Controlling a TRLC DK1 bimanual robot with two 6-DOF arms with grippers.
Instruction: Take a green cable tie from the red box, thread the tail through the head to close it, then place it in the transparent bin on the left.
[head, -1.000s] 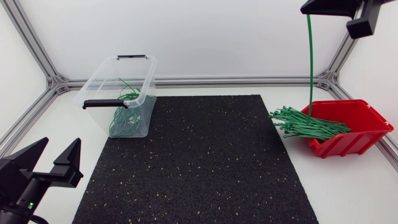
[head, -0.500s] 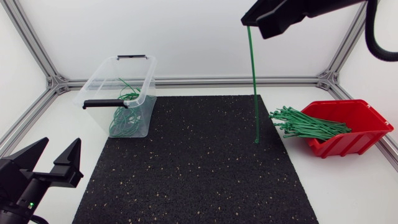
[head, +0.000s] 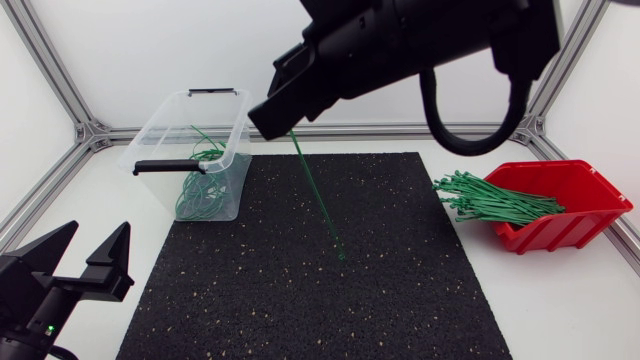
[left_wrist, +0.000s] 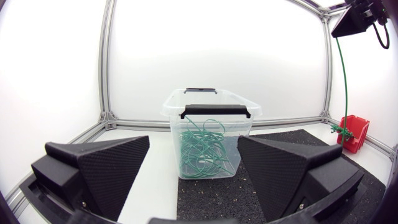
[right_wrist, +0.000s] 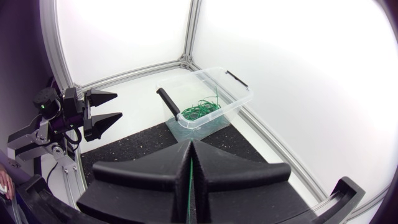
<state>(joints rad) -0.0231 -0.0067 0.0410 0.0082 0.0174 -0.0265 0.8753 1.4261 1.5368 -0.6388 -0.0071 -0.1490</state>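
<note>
My right gripper (head: 272, 120) hangs high over the black mat, near the transparent bin (head: 237, 135), and is shut on one green cable tie (head: 318, 200). The tie slants down from the fingers, its free end just above the mat. In the right wrist view the tie (right_wrist: 189, 180) shows as a thin line pinched between the closed fingers (right_wrist: 161, 171). The red box (head: 575, 225) at the right holds a bundle of green ties (head: 490, 200) spilling over its edge. My left gripper (head: 90, 262) stands open and empty at the front left corner, facing the bin (left_wrist: 211, 134).
The bin holds several looped green ties (head: 200, 185) and has black handles. A speckled black mat (head: 320, 290) covers the table's middle. Aluminium frame rails (head: 60, 90) and white walls close off the back and sides.
My right arm has swung left from above the red box to over the mat near the bin, carrying the tie, which now slants. The left arm has not moved.
</note>
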